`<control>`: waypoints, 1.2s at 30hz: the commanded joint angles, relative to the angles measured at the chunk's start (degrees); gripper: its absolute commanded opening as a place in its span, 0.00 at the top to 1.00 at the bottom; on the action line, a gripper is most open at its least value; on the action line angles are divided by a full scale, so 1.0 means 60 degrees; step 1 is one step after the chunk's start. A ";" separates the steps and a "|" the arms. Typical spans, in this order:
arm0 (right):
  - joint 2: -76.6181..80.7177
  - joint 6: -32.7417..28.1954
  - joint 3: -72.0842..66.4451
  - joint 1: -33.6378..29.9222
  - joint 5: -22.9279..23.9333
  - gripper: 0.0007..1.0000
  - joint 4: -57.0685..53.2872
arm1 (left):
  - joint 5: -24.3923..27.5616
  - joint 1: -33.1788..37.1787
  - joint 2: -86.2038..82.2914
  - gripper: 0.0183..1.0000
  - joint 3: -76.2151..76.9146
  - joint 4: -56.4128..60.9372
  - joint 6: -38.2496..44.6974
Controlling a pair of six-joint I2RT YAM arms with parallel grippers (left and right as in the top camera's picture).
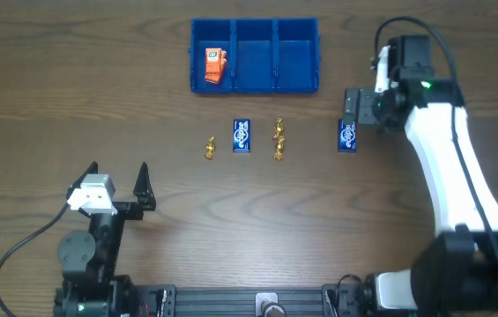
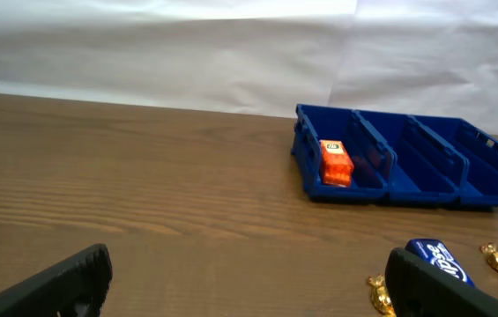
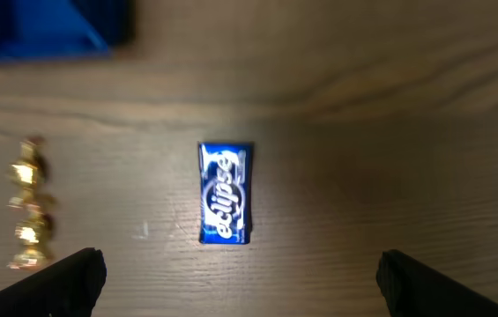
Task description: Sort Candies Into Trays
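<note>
We see the right jaws spread wide apart and gripping nothing. They hang over a blue candy pack [image 3: 224, 203], which lies flat on the wooden tabletop [image 1: 72, 88], touched by neither finger. In the top view that pack sits right of centre, just below the right arm's wrist.

The left jaws are likewise apart and hold nothing. They sit low at the lower left of the top view, well apart from every candy.

Moving outward, a second blue pack [image 1: 242, 136] lies near the middle of the top view, on the same level as the first. Just to its left is a lone gold candy [image 1: 211, 147]. Between the two packs lie an upper gold candy [image 1: 278, 129] and a lower gold candy [image 1: 279, 150], one directly under the other and very close; we cannot tell whether they touch.

Above this row, at the upper middle of the top view, stands the blue tray [image 1: 254, 86], with three compartments side by side. An orange candy [image 1: 214, 64] lies in its left compartment.
</note>
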 commanded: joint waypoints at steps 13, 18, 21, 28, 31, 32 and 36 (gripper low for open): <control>0.3268 0.0448 0.0073 0.0597 -0.0069 0.00 0.0164 | 0.0138 0.0036 -0.0055 0.00 -0.0200 -0.0310 0.0113; 0.3289 0.0448 -0.0069 0.0430 -0.0066 0.00 0.0251 | 0.0138 0.0036 -0.0055 0.00 -0.0200 -0.0310 0.0113; 0.3304 0.0452 -0.0117 0.0430 -0.0066 0.00 0.0390 | 0.0138 0.0036 -0.0055 0.00 -0.0200 -0.0310 0.0113; 0.3417 0.0448 -0.0270 0.0430 -0.0033 0.00 0.0725 | 0.0138 0.0036 -0.0055 0.00 -0.0200 -0.0310 0.0113; 0.3468 0.0448 -0.0270 0.0430 -0.0018 0.00 0.0736 | 0.0138 0.0036 -0.0055 0.00 -0.0200 -0.0310 0.0113; 0.3472 0.0448 -0.0270 0.0430 0.0007 0.01 0.0736 | 0.0138 0.0036 -0.0055 0.00 -0.0200 -0.0310 0.0113; 0.3617 0.0448 -0.0270 0.0430 0.0036 0.16 0.0801 | 0.0138 0.0036 -0.0055 0.00 -0.0200 -0.0310 0.0109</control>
